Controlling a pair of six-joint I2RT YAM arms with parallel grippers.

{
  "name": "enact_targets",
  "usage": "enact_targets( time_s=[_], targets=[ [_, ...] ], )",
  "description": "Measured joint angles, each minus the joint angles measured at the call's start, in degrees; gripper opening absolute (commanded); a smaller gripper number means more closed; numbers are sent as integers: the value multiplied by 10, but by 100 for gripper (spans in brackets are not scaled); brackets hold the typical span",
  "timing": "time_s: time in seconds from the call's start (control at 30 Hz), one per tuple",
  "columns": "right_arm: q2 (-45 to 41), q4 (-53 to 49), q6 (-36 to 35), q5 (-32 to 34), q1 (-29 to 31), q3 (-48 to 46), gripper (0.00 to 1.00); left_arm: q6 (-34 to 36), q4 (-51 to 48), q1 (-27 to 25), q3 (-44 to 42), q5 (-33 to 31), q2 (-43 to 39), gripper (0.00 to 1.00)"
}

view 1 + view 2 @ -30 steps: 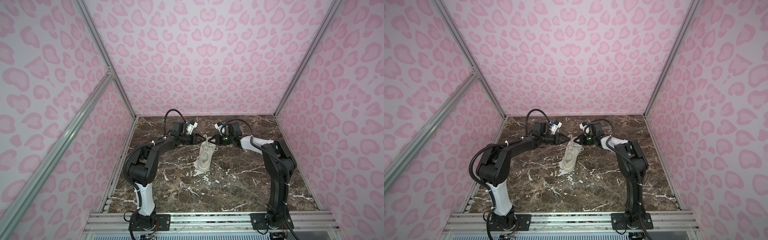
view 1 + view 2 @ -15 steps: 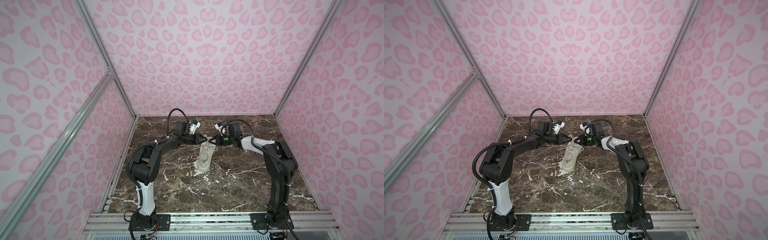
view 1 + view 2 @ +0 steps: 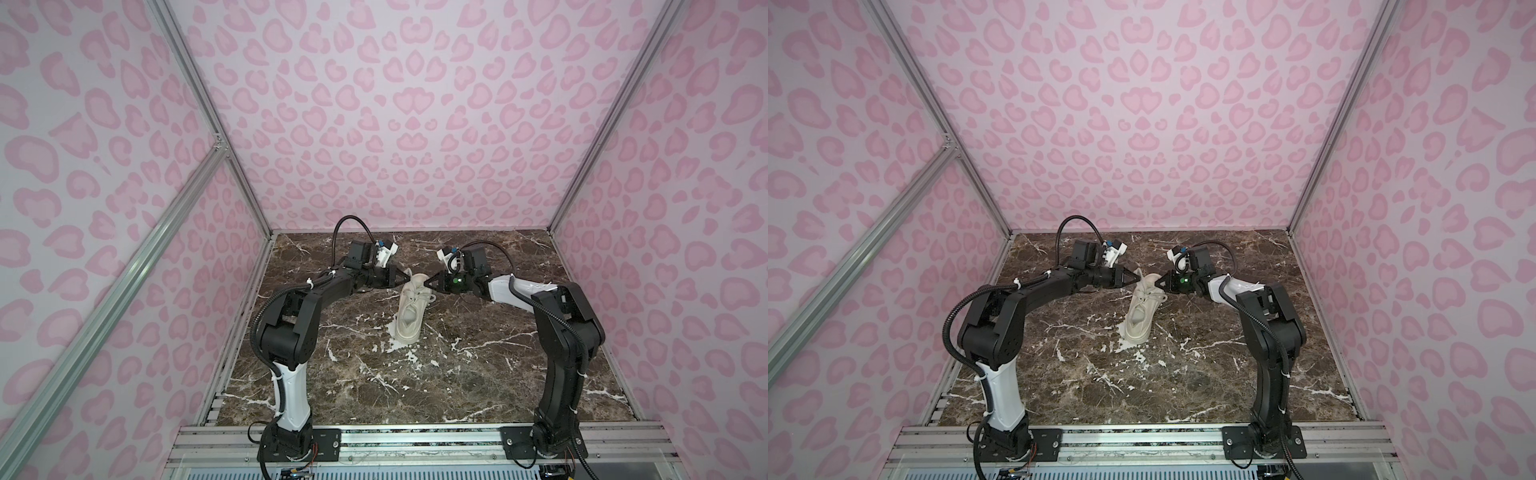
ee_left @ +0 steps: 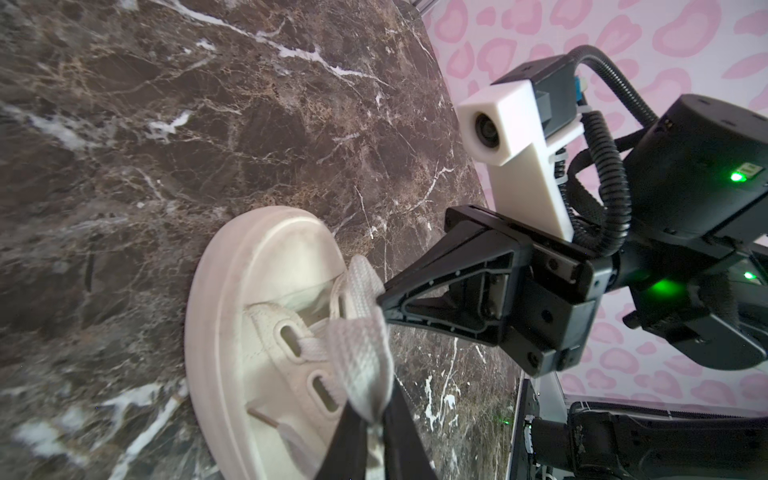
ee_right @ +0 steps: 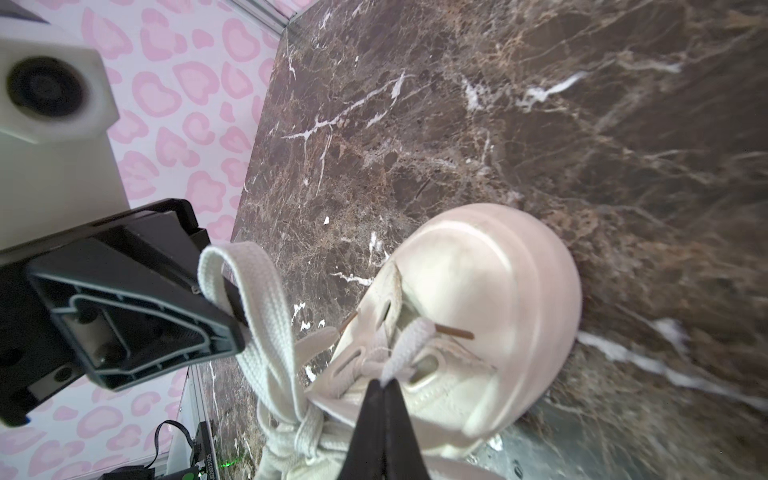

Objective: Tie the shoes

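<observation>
Over the laced front of the sneaker [image 3: 409, 320], rear middle of the table: left gripper [image 3: 404, 279] clenched on a flat loop of the laces [image 4: 365, 353]. In the left wrist view the band runs between its two black fingers [image 4: 409, 440]. Right gripper [image 3: 427, 284] pinched tight, tips together, with a narrow fold of lace nipped at their point in the right wrist view. The two tips face each other across the shoe, near but apart. Both arms reach in low, one from each side.

Sneaker: cream, thick sole, standing on that sole. Toe toward the back wall, heel toward the front rail [image 3: 415, 440]. Loose lace bunched over the eyelets.

Surface: dark brown marble-pattern tabletop [image 3: 478, 374], white veins, faint gloss.

Room: three walls [image 3: 395, 124], pale pink with darker pink leopard blotches. Bare aluminium posts [image 3: 584, 166] at the corners, and a slanted bar [image 3: 134, 266] across the left side.
</observation>
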Motion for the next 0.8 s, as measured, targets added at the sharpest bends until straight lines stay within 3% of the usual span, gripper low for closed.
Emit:
enact_targets(
  time_s=[0.8],
  targets=[
    [-39, 6, 3, 30, -38, -52, 0, 17, -25, 12, 4, -2, 6, 13]
  ],
)
